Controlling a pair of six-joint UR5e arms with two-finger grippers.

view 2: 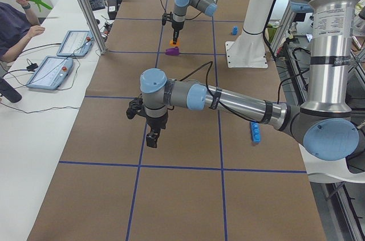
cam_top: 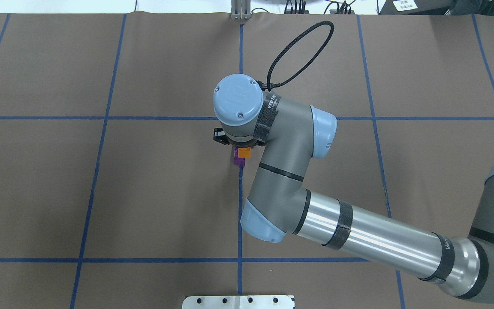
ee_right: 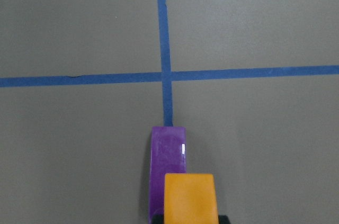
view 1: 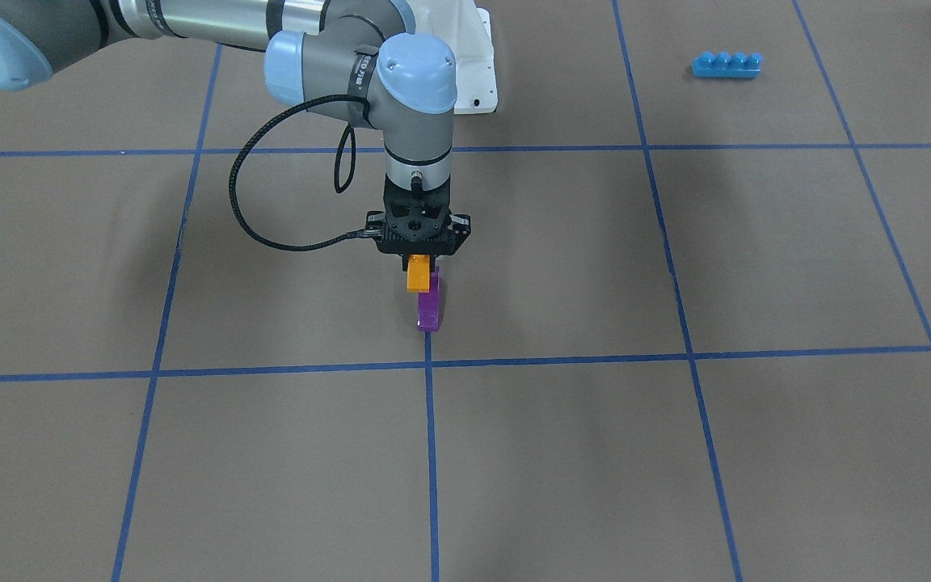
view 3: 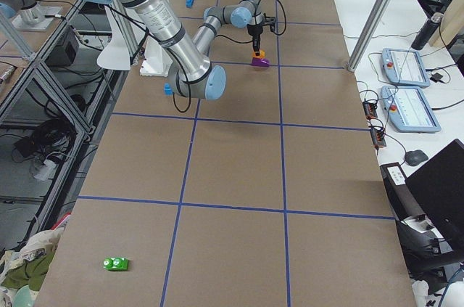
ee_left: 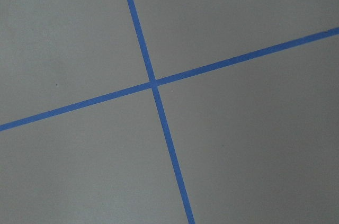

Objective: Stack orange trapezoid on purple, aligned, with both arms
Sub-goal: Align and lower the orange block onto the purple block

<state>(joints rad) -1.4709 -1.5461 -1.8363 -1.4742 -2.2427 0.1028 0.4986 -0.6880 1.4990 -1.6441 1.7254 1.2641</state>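
holds the orange trapezoid in the right gripper, clenched on its upper end, wrist pointing straight down at mid-bench. hangs it directly above the purple, long edges roughly parallel but offset a little sideways in the right wrist view; cannot tell whether the two touch. rests the purple on the brown bench along a blue tape line, its operator-side end near a tape crossing. has brown paper on every side of the pair, with the long blue brick well apart toward the robot's left and the white pedestal well behind the wrist. holds the left arm high and well apart from the right one, further along the bench, with the left gripper pointing down; looks on a second crossing through the left wrist view; cannot tell from the side view whether clenched or released. shows a small blue block beside the pedestal, a green piece far off near the bench's right end, and the operator tablets just past the bench's long edge.
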